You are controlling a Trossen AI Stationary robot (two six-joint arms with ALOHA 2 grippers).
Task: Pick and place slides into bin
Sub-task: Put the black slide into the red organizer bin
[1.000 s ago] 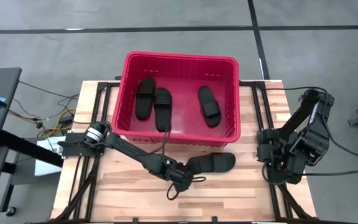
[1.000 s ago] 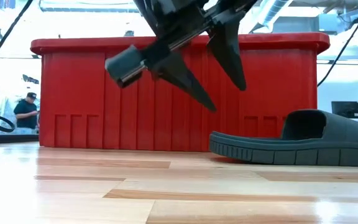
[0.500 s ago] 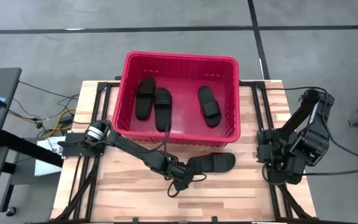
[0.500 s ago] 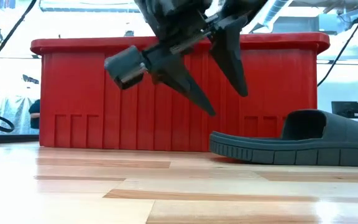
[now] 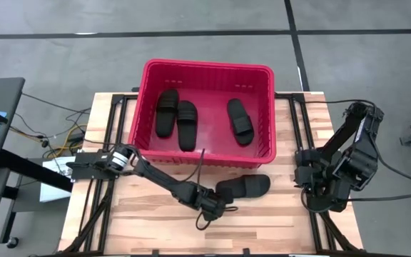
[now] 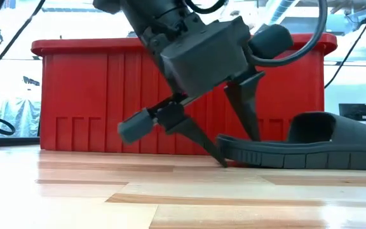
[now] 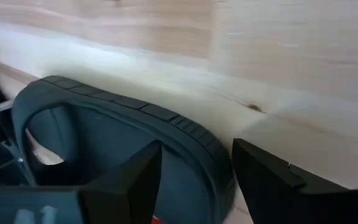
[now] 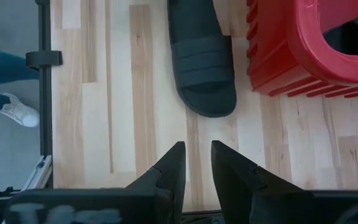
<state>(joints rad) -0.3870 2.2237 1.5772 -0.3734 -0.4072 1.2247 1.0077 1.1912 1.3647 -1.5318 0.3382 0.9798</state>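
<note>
Spread apart, the left gripper's (image 6: 237, 149) fingers (image 7: 132, 180) straddle the heel rim of the fourth slide (image 5: 245, 188) lying on the table (image 5: 277, 221) beside the bin (image 5: 204, 71), three slides (image 5: 186, 123) inside.

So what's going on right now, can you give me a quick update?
Left gripper open, straddling heel rim of last slide on table. Right gripper parked at table's right side, fingers slightly apart. Three slides already in red bin. Nothing blocking.

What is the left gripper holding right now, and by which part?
Nothing yet. The left gripper is open, its fingers straddling the heel-end edge of the last slide on the table. The right gripper is empty.
</note>
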